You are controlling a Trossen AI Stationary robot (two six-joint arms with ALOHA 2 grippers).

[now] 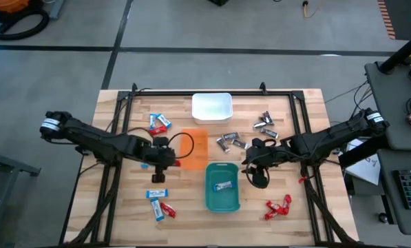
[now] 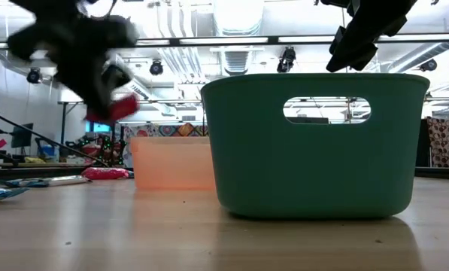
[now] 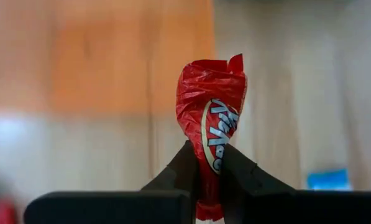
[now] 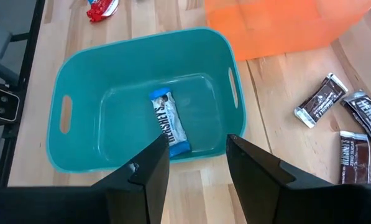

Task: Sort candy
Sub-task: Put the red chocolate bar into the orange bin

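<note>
My left gripper (image 3: pixel 209 163) pinches a red candy (image 3: pixel 211 118) between its fingers, the wrapper's long axis standing up out of them. On the high view the orange tray (image 1: pixel 195 148) lies just at 2 o'clock from that gripper (image 1: pixel 161 162), far nearer it than the right arm, so I judge a short carry. The left arm reaches in low from 9 o'clock. My right gripper (image 4: pixel 196 163) hangs spread above the teal tray (image 4: pixel 79 81), where one blue-and-white candy (image 4: pixel 170 121) lies.

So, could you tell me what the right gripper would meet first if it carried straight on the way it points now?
Most likely the teal tray: the open right gripper points down at its near wall, close to the blue-and-white candy inside.
</note>
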